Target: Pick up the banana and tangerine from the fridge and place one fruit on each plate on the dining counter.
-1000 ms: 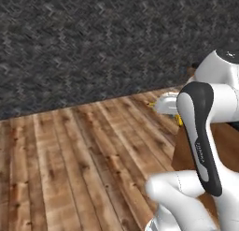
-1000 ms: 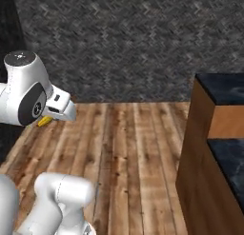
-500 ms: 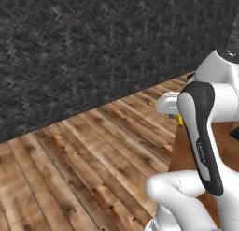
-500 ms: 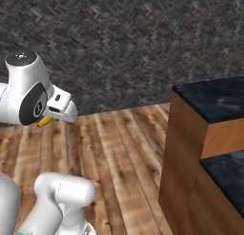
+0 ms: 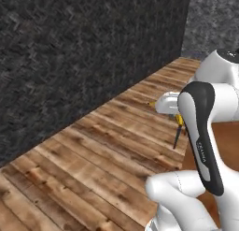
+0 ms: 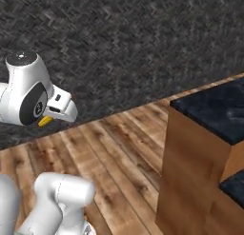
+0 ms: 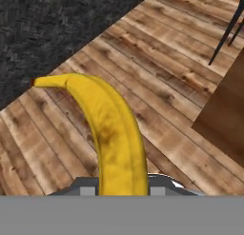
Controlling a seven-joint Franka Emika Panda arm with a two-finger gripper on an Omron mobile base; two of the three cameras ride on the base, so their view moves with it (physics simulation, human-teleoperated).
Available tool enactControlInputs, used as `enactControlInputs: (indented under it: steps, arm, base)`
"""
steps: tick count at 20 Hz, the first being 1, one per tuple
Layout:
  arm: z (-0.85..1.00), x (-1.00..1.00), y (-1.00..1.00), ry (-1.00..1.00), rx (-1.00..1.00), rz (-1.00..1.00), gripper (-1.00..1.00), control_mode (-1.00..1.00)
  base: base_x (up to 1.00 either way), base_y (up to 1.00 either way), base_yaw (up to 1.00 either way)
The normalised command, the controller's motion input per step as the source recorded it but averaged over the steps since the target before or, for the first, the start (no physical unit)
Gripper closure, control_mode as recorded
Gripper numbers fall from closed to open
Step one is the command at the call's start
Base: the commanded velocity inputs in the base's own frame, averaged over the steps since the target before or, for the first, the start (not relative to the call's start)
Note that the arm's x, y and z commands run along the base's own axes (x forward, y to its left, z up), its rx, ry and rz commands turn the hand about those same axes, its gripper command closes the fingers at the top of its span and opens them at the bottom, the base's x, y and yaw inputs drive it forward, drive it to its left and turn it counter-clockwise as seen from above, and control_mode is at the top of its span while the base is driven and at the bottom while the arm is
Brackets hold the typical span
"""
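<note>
A yellow banana (image 7: 112, 129) with a dark tip juts up from the bottom of the hand view over the wood floor, and my gripper (image 6: 63, 110) is shut on it. From the right base view its yellow end (image 6: 45, 121) pokes out below the white hand. In the left base view the gripper (image 5: 168, 104) and a bit of banana (image 5: 179, 119) sit behind my forearm. The dining counter (image 6: 212, 108), with its dark marbled top and reddish wood front, stands to the right. The tangerine, fridge and plates are out of view.
A dark stone-patterned wall (image 5: 84, 47) runs along the left and back. Plank flooring (image 6: 119, 143) lies between it and the counter. The counter's wood side (image 7: 228, 115) and thin dark furniture legs (image 7: 224, 34) are near the hand's right.
The whole picture has shifted as the base moves: the wall has swung closer on the left and the counter has grown and slid left in the right base view. The banana stays gripped.
</note>
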Motion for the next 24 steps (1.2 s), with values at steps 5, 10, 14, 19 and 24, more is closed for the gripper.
enactControlInputs:
  steps: [5, 10, 14, 19, 24]
  arm:
    - [0.00, 0.00, 0.00, 0.00, 0.00, 0.00, 1.00, 1.00]
    - [0.00, 0.00, 0.00, 0.00, 0.00, 0.00, 1.00, 1.00]
    - [0.00, 0.00, 0.00, 0.00, 0.00, 0.00, 1.00, 1.00]
    - [0.00, 0.00, 0.00, 0.00, 0.00, 0.00, 1.00, 1.00]
    - [0.00, 0.00, 0.00, 0.00, 0.00, 0.00, 1.00, 1.00]
  base:
    - [1.00, 0.69, -0.46]
    - [1.00, 0.70, -0.48]
    - [1.00, 0.62, -0.50]
    - [1.00, 0.53, -0.53]
    - [1.00, 0.40, -0.58]
